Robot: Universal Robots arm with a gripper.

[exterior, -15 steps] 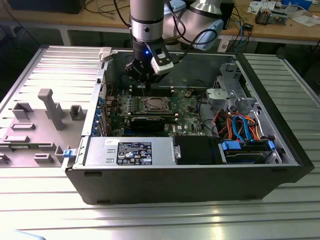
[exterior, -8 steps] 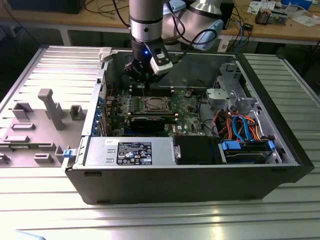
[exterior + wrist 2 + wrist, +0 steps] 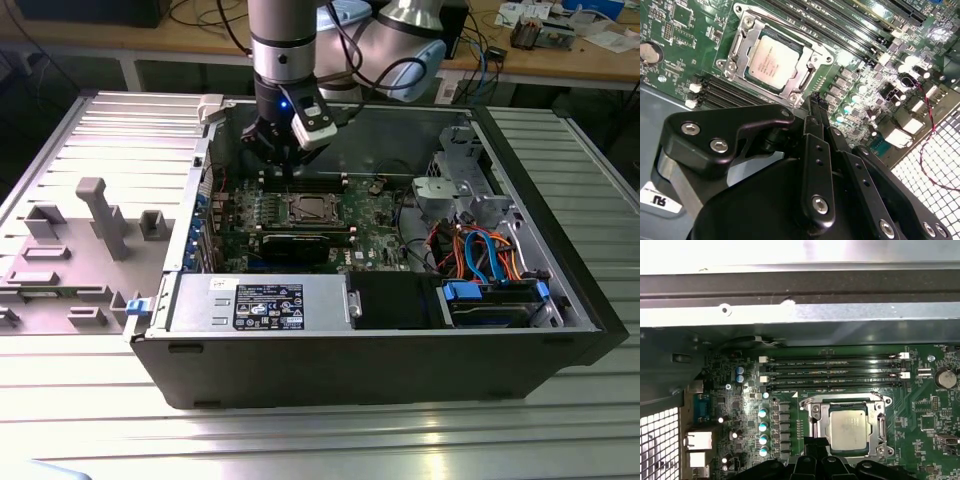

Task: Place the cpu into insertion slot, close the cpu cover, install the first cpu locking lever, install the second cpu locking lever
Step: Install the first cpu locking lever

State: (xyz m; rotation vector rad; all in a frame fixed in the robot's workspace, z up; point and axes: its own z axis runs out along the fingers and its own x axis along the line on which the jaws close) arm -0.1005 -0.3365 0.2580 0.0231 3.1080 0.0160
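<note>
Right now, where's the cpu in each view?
Exterior view: cpu just nearer the camera than the memory slots.
Second wrist view: cpu beside the memory slots.
First wrist view: cpu beside the memory slots.
Shared landmark: the memory slots.

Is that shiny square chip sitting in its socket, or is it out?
In. In both wrist views the cpu lies flat and square inside the silver rim of the insertion slot.
</note>
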